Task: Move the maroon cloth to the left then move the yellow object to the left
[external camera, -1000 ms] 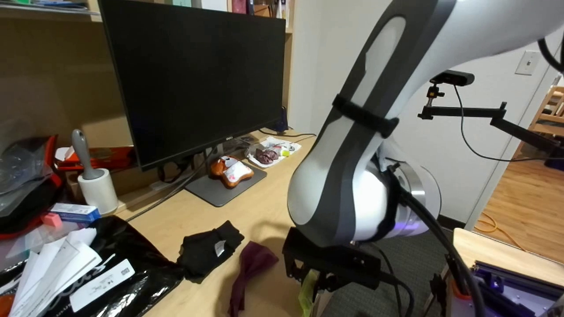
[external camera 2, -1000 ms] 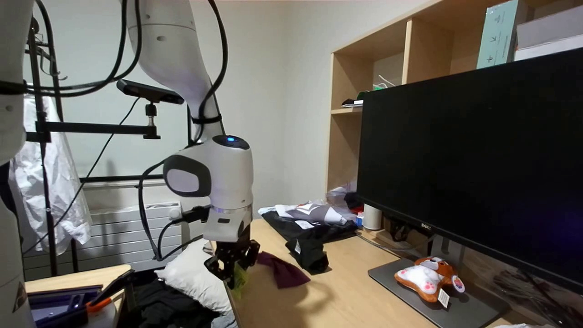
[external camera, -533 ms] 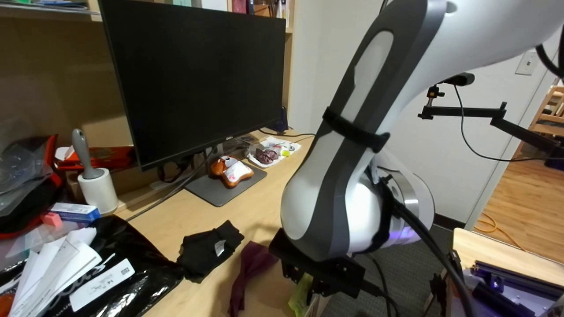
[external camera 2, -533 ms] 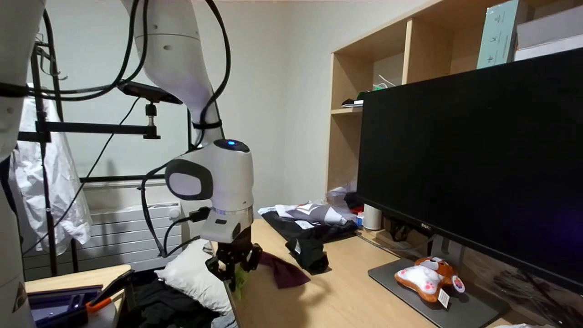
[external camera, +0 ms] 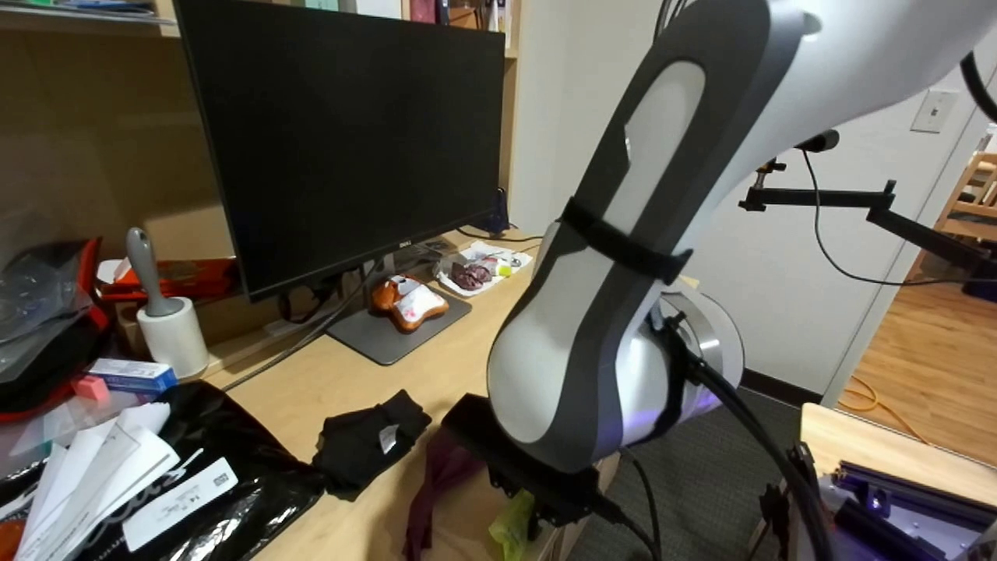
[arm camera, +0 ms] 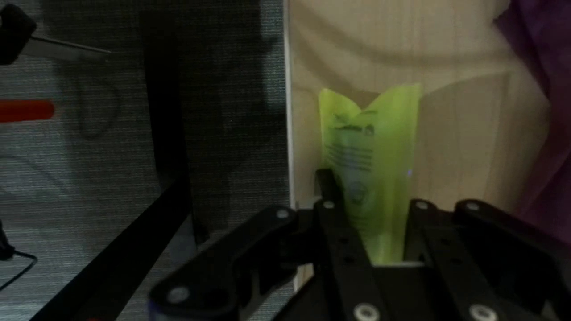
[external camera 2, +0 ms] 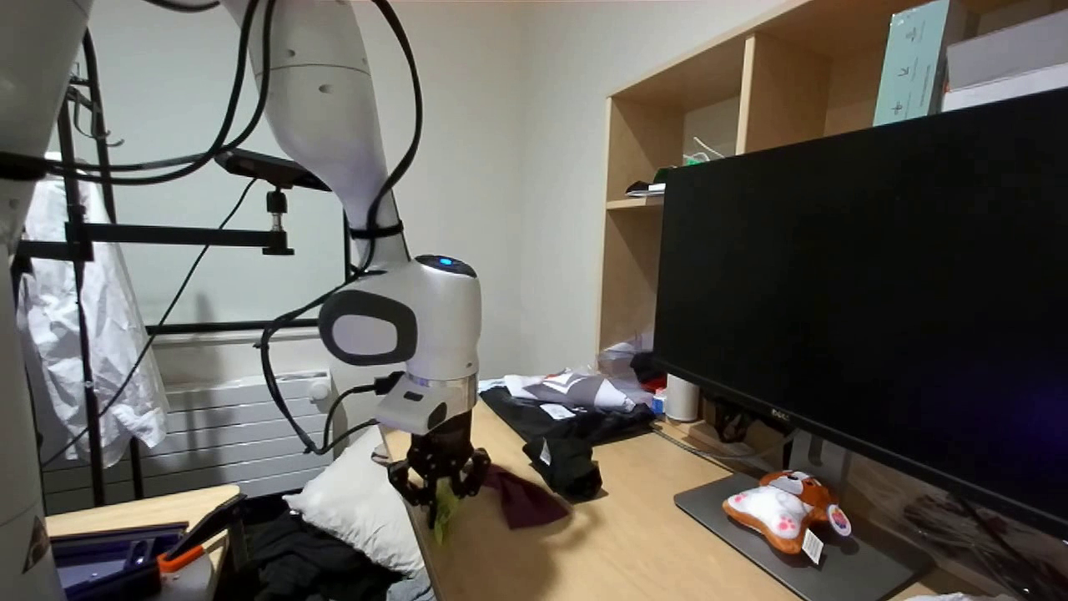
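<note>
One translucent yellow object [arm camera: 379, 165], rumpled maroon cloth [external camera 2: 527, 502]

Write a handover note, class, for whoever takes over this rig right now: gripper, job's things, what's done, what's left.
The black two-finger gripper is closed on the printed yellow plastic packet, near the edge of the pale wooden desk; desk contact unclear.
The crumpled maroon fabric cloth lies ungripped on the desk, beside the black cloth.
Done: packet gripped; the maroon cloth's move is probably finished, but this moment can't prove it.
To do: release the packet here.
</note>
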Motion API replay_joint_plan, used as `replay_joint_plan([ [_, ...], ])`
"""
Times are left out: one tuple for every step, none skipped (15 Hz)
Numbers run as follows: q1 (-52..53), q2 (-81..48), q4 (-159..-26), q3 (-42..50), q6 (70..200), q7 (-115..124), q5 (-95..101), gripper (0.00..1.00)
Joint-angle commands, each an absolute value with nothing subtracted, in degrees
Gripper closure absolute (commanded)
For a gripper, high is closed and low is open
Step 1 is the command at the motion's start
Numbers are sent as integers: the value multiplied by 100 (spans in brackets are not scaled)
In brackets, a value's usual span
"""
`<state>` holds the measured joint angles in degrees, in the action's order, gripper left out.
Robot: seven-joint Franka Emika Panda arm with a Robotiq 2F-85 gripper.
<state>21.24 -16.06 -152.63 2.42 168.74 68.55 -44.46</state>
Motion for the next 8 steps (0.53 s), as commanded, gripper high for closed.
replay_joint_plan([
  [3076,-2187,-14701,1143,16169,8387,-3561,91],
  [3239,-2170,-14565,1329,15846,8801,-3232,91],
  [3338,-2130,-14441,1412,15577,9149,-2958,91],
  [2789,-2092,-14330,937,15386,9621,-2410,91],
  [2691,-2110,-14174,819,15183,9810,-2205,90],
  [2573,-2129,-14042,685,15026,10004,-2007,75],
  [2469,-2159,-13942,572,14970,10158,-1861,57],
  [2352,-2188,-13853,456,14909,10243,-1767,52],
])
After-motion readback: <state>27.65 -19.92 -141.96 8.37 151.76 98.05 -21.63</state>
